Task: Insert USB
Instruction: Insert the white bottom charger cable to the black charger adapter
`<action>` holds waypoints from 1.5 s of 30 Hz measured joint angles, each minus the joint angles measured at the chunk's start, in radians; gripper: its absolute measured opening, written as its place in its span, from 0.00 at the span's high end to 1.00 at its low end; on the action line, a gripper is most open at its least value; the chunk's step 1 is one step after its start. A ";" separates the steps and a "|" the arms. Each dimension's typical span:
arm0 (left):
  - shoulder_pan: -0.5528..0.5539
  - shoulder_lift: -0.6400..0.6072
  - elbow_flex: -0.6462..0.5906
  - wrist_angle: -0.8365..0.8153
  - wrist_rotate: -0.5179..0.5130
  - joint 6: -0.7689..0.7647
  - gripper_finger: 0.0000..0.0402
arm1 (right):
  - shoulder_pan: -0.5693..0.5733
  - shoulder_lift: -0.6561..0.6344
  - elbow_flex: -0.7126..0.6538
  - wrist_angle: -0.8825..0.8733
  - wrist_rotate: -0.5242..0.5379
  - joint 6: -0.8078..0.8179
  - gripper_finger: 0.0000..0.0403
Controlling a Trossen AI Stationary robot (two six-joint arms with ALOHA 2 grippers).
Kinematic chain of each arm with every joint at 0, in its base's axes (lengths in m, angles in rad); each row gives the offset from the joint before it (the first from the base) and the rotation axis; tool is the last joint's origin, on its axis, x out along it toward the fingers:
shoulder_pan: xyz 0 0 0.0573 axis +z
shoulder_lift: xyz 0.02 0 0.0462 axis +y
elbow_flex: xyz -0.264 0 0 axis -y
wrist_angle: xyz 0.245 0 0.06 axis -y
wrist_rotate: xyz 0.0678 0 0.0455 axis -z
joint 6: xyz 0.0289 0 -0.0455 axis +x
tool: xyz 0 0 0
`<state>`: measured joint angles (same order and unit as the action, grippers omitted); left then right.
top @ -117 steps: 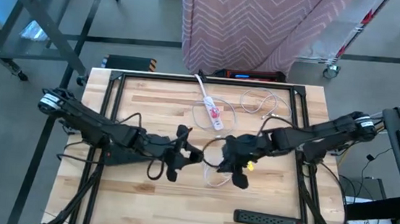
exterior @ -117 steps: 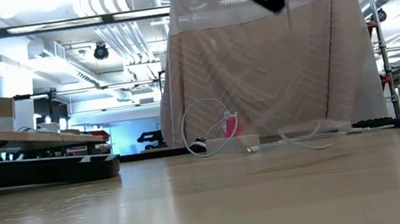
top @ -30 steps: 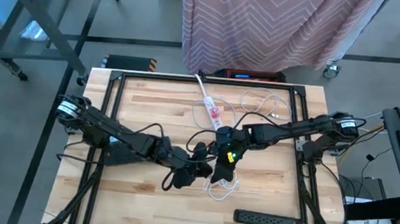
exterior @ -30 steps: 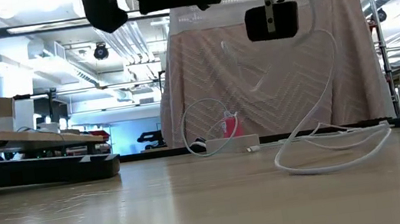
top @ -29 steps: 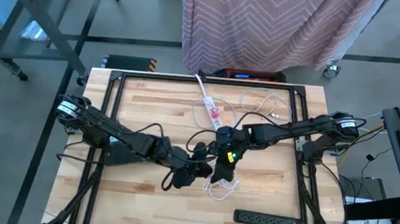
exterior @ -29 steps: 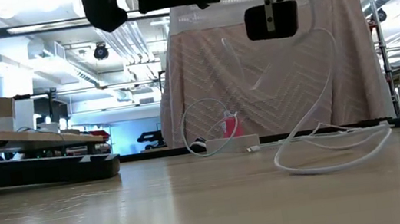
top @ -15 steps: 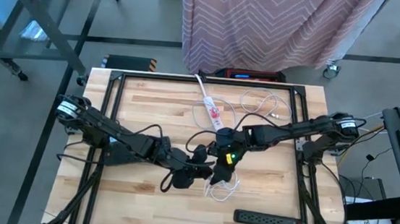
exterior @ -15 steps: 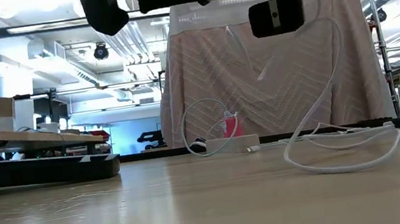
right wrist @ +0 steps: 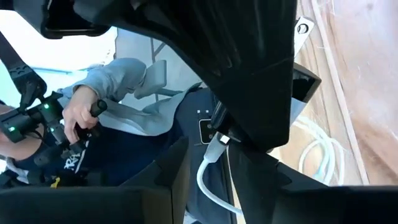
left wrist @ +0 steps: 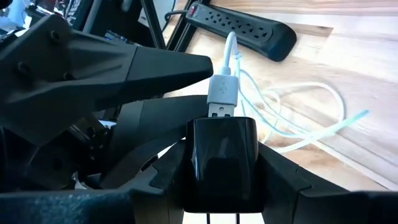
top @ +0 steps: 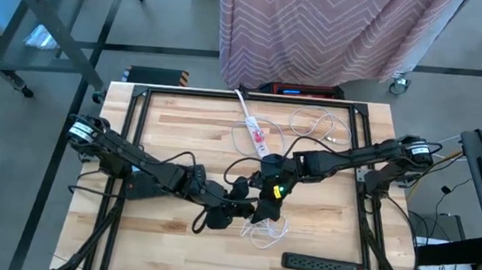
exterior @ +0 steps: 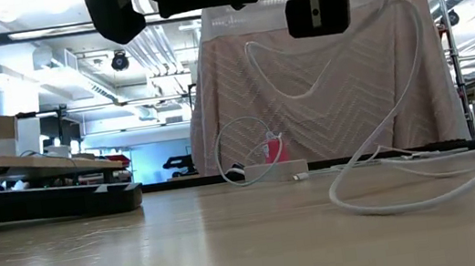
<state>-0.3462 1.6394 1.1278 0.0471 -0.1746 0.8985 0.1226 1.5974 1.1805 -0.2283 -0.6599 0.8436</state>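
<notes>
From my seat, the nearest thing on the tabletop [top: 153,241] is the black power strip [top: 321,265], lying flat along the front edge toward the right side. Just behind it sits a loose pile of white cable [top: 266,231], its loops resting on the wood while one strand climbs to the arms.

Above that pile both arms meet near the middle of the tabletop. My left tool [top: 236,207] is clenched on the black charger block [left wrist: 221,152]; the left wrist view shows the block seated squarely between the two dark fingers [left wrist: 155,180], port end facing outward. My right tool [top: 267,209] is part open beside the white USB plug [left wrist: 222,93], and its metal tip sits at the mouth of the block's port, touching it. I cannot tell how deep it has gone in. In the low view the block [exterior: 317,12] hangs well above the wood with the cable [exterior: 407,166] drooping from it in a wide arc down to the surface.

Farther back, a white power strip [top: 251,125] with a red patch lies angled toward the rear edge, with another thin white cord [top: 316,124] coiled beside it. Beyond the tabletop stands a rack draped in pink zigzag cloth [top: 320,28].
</notes>
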 joint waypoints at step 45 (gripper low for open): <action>0.028 -0.035 -0.184 -0.165 -0.025 -0.719 0.68 | 0.337 0.165 -0.109 -0.079 0.920 -0.557 0.75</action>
<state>-0.3177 1.6039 0.9439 -0.1175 -0.2000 0.1795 0.4593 1.7625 1.0715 -0.3077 0.2602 0.2871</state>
